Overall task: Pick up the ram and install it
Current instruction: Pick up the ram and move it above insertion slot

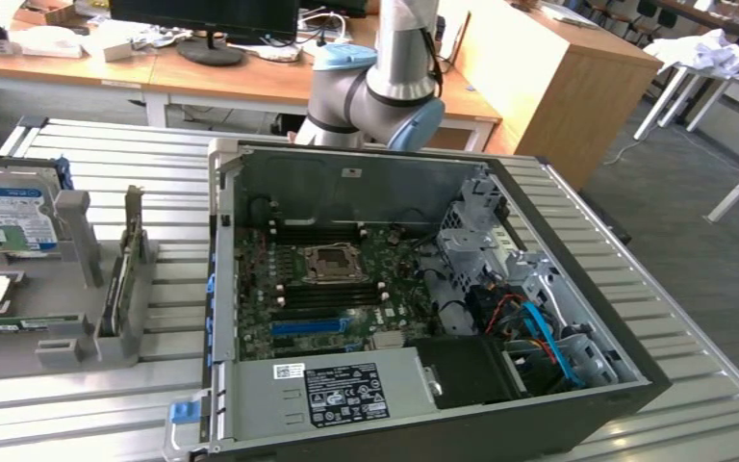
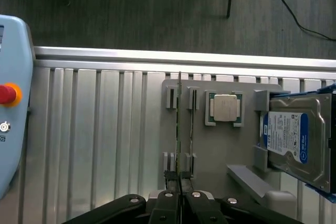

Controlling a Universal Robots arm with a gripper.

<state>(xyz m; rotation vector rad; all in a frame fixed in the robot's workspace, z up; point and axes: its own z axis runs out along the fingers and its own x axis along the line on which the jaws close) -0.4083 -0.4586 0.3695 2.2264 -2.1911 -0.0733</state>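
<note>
One thin ram stick stands on edge in the slots of a grey holder [image 2: 210, 145]; the nearer ram [image 2: 178, 124] is held in my fingers, lifted above the holder. My gripper [image 2: 179, 182] hovers well above the end of the holder, black fingers closed on a thin ram stick. In the exterior view the other ram [image 1: 120, 274] stands in the holder at the exterior view's left, and the open computer case [image 1: 222, 289] shows its motherboard [image 1: 331, 289].
A silver hard drive [image 2: 296, 142] with a blue-white label and a CPU [image 2: 224, 108] rest on the same holder. A pale blue box with a red button [image 2: 6, 94] sits on the slatted metal table [image 2: 94, 145]. The arm [image 1: 389, 82] rises behind the case.
</note>
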